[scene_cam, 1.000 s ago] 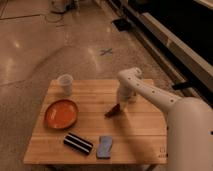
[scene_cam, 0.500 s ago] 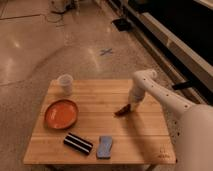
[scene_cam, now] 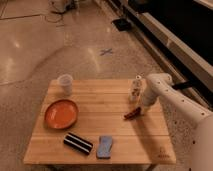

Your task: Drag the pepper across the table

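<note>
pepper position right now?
In the camera view the pepper lies on the right half of the table, right of the orange plate and in front of a small bottle. The gripper is at its right end.

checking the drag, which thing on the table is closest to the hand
The pepper, dark red and slim, lies right below the hand near the table's right edge. The orange plate, cup and others sit farther away.

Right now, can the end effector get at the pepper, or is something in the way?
Probably yes. The end effector is low over the table at the pepper, nothing standing between them. The small bottle stands behind, out of the way.
</note>
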`<state>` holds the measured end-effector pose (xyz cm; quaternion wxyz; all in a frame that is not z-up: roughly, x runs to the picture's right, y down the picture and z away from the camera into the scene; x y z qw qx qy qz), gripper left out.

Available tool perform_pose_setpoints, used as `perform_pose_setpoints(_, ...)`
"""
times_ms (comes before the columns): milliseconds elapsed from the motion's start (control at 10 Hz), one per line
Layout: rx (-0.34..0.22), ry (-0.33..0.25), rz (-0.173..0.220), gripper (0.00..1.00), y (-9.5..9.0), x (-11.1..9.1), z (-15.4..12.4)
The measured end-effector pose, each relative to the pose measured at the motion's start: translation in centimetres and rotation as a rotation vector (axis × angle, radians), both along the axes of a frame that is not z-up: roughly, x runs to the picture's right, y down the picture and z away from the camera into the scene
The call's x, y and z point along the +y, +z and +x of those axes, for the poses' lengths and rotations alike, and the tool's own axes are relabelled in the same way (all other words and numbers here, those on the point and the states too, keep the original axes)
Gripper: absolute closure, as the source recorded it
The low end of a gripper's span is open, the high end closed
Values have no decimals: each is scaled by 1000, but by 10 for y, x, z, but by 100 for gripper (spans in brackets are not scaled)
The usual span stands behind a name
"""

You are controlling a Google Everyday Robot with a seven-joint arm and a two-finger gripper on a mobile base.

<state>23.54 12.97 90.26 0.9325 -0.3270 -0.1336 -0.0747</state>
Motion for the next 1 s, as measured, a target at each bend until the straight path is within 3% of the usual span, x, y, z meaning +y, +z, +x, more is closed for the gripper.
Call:
perform_pose_setpoints(400, -9, 9, 10, 61, -22, 18, 22)
perform_pose_setpoints(700, -16, 4, 38, 31, -38, 25, 29)
perform_pose_setpoints(800, -17, 5, 53, 24, -40, 25, 30)
perform_pose_setpoints(1000, -20, 2, 53, 23, -39, 24, 27)
